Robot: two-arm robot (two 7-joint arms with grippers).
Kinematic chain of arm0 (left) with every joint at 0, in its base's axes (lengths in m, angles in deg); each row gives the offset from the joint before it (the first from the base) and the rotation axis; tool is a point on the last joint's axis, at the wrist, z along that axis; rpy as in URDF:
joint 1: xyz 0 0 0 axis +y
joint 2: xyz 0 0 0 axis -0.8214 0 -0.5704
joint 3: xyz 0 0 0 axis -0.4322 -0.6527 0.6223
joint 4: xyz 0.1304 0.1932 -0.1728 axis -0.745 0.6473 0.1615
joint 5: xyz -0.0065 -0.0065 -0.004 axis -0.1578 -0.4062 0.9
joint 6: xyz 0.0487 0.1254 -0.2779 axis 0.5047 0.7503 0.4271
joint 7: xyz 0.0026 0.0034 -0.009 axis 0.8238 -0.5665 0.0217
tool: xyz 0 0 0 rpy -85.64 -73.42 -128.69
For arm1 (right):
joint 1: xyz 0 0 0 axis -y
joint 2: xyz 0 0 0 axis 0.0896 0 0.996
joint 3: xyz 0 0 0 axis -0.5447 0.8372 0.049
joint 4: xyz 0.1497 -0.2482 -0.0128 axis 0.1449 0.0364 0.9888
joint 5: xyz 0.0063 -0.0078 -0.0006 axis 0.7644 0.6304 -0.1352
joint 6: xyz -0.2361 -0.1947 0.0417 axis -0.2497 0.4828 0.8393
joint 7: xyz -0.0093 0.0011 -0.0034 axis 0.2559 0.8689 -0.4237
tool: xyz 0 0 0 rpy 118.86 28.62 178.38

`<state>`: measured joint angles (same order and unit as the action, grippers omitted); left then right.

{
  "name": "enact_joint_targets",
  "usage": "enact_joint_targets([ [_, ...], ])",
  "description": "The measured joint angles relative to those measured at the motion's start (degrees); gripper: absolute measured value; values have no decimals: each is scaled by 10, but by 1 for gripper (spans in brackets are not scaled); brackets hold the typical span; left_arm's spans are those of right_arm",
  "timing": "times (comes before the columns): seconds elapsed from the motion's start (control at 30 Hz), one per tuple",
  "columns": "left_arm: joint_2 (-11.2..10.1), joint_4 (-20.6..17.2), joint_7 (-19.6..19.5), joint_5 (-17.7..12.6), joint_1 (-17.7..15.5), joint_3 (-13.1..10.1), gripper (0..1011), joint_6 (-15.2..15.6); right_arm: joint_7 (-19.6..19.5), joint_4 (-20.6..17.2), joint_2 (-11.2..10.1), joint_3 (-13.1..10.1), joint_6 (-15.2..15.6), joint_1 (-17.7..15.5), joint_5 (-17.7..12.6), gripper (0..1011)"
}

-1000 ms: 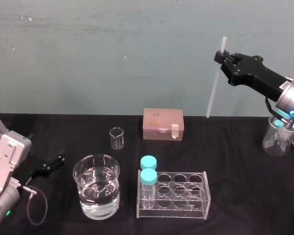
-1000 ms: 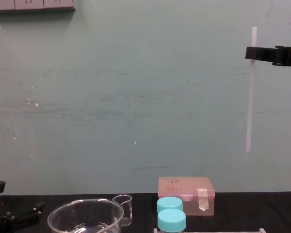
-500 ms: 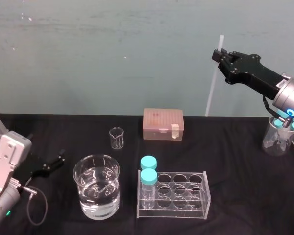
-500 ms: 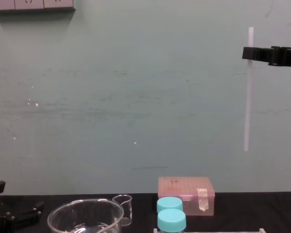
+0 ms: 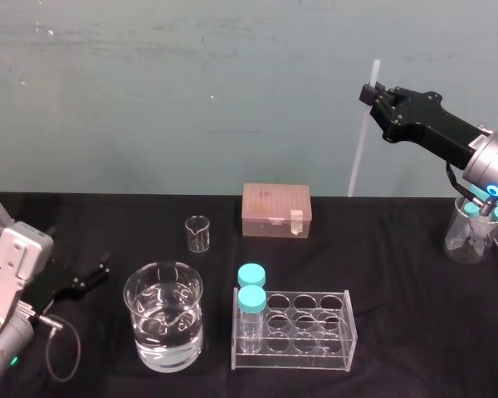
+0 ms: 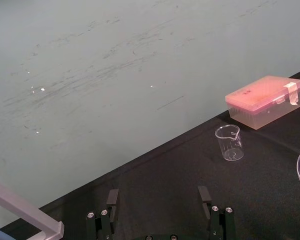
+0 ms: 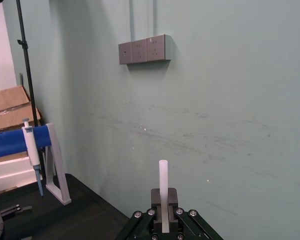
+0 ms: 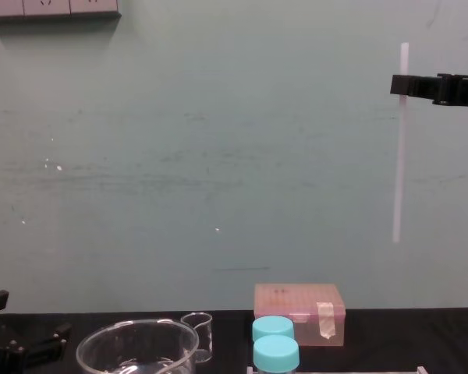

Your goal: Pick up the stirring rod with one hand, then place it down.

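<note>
We see the right fingers (image 5: 382,99) raised high above the desk (image 5: 398,249), closed tight on the stirring rod (image 5: 361,145) near its upper end. A short stub of the rod stands above the fingers, and the long remainder hangs below them, close to upright with its lower end leaning slightly to the robot's left. In the chest view the rod (image 8: 399,156) hangs free in front of the green wall, its lower tip well above the desk and touching nothing, with the right fingers (image 8: 409,84) pinching it from the side. The right wrist view shows the rod (image 7: 163,182) rising straight up from between the two closed fingers (image 7: 155,197).

Below those fingers and to their left, a pink box (image 5: 275,210) lies on the desk. The left fingers (image 5: 98,269) rest low over the desk, well apart from the rod. In the left wrist view we see them (image 6: 112,197) spread wide with nothing between them, and a small beaker (image 6: 229,142) stands beyond them on the desk.
</note>
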<state>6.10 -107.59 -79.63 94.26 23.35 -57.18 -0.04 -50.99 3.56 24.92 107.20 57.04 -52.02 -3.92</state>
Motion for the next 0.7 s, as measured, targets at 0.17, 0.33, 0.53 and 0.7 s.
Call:
enact_joint_targets([
  [0.17, 0, 0, 0, 0, 0, 0, 1005, 0, 0, 0, 0, 0, 0, 0, 0, 69],
  [0.33, 0, 0, 0, 0, 0, 0, 1005, 0, 0, -1, 0, 0, 0, -1, -1, 69],
  [0.53, 0, 0, 0, 0, 0, 0, 1005, 0, 1, -1, -1, 0, 0, -1, -1, 69],
  [0.7, 0, 0, 0, 0, 0, 0, 1005, 0, 1, -1, -1, 0, 0, -1, -1, 69],
])
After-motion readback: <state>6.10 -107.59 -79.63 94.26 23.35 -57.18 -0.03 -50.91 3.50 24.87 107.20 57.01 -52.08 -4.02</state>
